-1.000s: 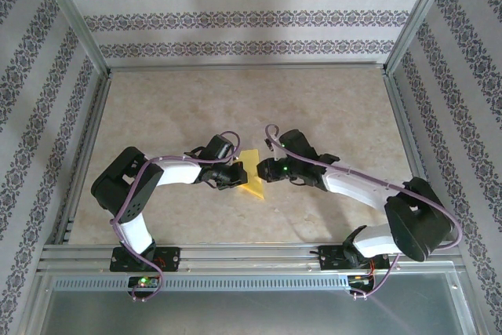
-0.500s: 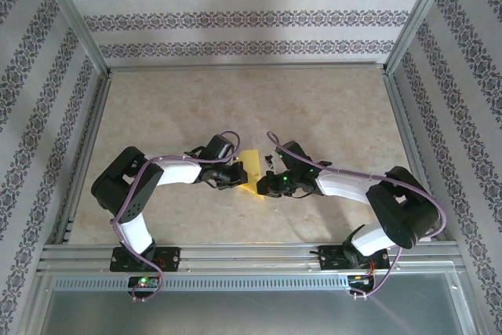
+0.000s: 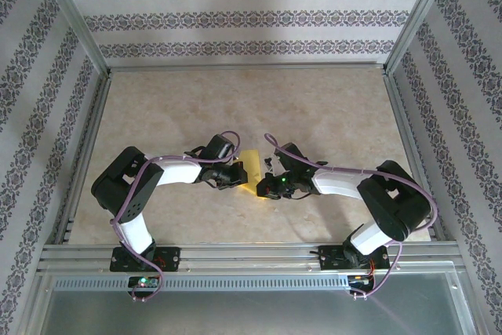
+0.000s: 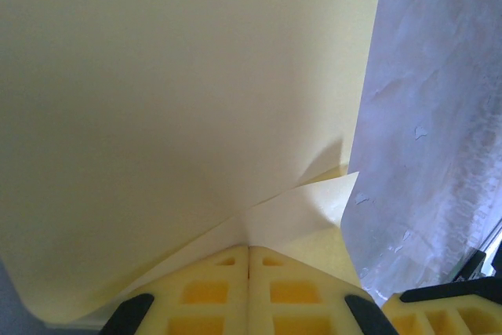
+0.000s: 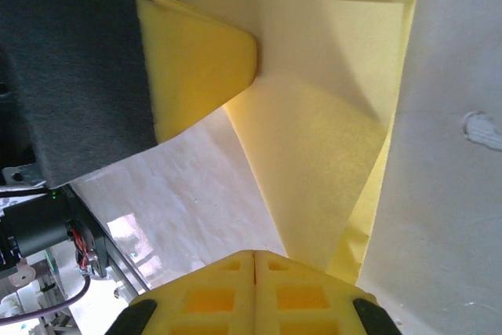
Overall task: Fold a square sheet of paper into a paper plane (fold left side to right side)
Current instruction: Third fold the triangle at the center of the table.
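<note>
Here's the thin, matte yellow sheet of paper (image 3: 251, 165), creased into a narrow, angled shape, lying on the pale, marbled tabletop (image 3: 235, 100) just ahead of the two arm bases. It sits right between the tools: the left tool (image 3: 235, 176) is on its left edge and the right tool (image 3: 266, 184) is at its near right corner.

From the left wrist, the paper spreads wide and smooth, with one lighter folded flap (image 4: 302, 208) pointing in toward the tips. The left tool's blocky yellow foam pads (image 4: 208, 296) are pressed flat together, and their tips meet the sheet where the creases run in.

From the right wrist, the right tool's yellow waffle-moulded pads (image 5: 212, 300) are also together, seam tight, with a shaded band of paper coming down against the right-hand pad. I can't tell if any paper is caught in that seam. Up in the left corner, the left tool's finger (image 5: 196, 56), yellow foam backed with dark grey felt, puts its tip on the paper where sharp folds fan out.

The paper's right edge runs straight beside bare, glossy tabletop. From above, a broad stretch of tabletop runs to the far aluminium rail (image 3: 243, 68) and out to both side rails, below grey patterned walls (image 3: 251, 17).
</note>
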Tool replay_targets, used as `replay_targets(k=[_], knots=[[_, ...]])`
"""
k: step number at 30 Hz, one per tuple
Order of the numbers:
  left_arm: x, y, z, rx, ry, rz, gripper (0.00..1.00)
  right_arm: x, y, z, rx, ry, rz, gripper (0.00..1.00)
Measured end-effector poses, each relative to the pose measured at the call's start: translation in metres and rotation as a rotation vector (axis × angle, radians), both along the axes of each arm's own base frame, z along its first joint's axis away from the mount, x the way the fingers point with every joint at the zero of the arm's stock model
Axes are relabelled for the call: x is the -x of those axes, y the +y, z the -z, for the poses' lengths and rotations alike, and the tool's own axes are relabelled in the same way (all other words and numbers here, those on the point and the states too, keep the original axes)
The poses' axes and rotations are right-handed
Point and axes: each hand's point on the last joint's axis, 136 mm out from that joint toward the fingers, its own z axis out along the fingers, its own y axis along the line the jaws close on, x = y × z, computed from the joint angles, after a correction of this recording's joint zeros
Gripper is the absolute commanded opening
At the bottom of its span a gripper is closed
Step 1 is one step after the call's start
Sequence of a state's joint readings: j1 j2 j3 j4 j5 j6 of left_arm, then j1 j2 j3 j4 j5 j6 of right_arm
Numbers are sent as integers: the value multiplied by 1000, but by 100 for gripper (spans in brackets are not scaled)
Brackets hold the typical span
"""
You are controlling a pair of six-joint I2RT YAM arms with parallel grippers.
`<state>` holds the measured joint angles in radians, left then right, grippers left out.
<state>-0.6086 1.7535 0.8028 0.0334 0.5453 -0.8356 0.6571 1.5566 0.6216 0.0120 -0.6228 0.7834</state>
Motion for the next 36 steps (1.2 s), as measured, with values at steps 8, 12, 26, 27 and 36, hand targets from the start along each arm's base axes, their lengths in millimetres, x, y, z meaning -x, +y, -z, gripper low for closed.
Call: replay_targets(k=[8, 12, 26, 27, 36], knots=[[0, 0, 0, 0, 0, 0, 4, 2, -1, 6, 13, 16, -2, 1], [0, 0, 0, 0, 0, 0, 4, 2, -1, 9, 17, 22, -2, 1], [0, 0, 0, 0, 0, 0, 4, 5, -1, 13, 29, 30, -6, 1], [0, 0, 0, 0, 0, 0, 4, 5, -1, 14, 30, 32, -6, 1], [0, 0, 0, 0, 1, 0, 4, 6, -2, 18, 39, 42, -7, 1]])
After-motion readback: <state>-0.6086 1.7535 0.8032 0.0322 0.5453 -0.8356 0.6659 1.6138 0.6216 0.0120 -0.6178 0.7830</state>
